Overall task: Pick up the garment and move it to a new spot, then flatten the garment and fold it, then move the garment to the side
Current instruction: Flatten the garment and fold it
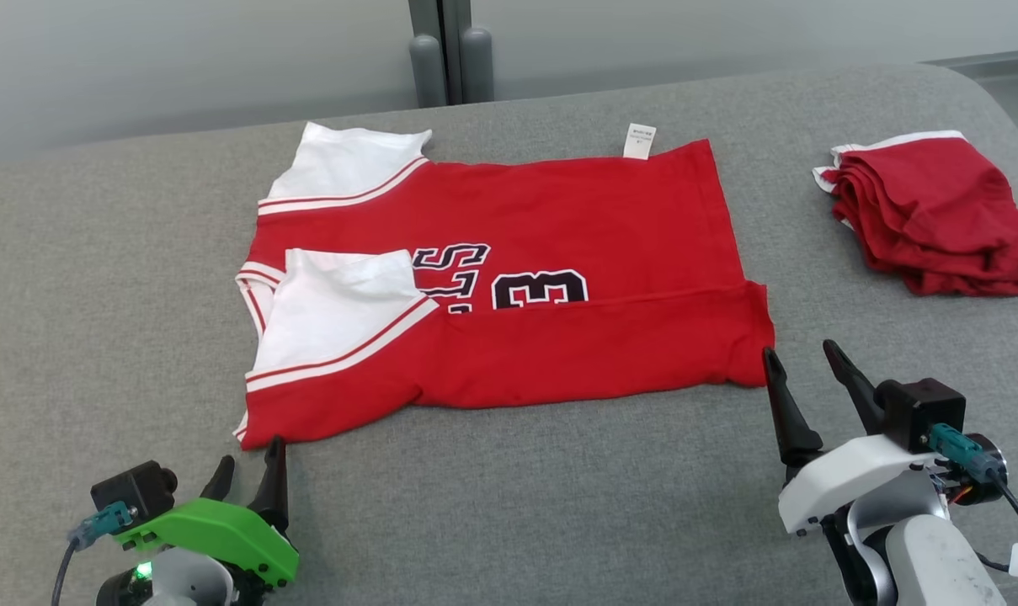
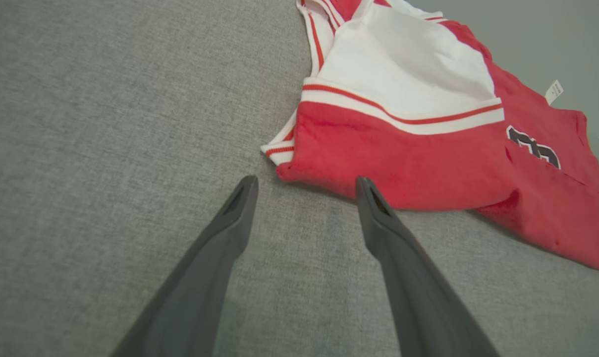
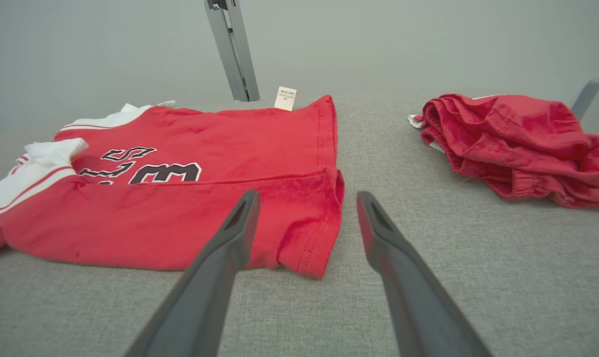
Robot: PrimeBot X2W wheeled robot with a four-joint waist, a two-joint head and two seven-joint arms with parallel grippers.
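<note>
Grey cloth table (image 1: 509, 505) carries the red jersey (image 1: 559, 219) at centre frame, its black "3" (image 1: 540, 289) readable; the white label's (image 1: 639, 140) print is too small to read. Left pincer (image 1: 250, 452), lower left, and right pincer (image 1: 798, 349), lower right, gape wide and empty, tips beside the jersey's near corners. The jersey's long axis runs left-right, sleeves at left.

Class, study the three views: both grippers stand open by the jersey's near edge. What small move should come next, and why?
Probably lower the left gripper and right gripper, both open and empty, onto the jersey's near corners to grip them: the near strip already lies folded over the front, and the tips are beside its corners.
</note>
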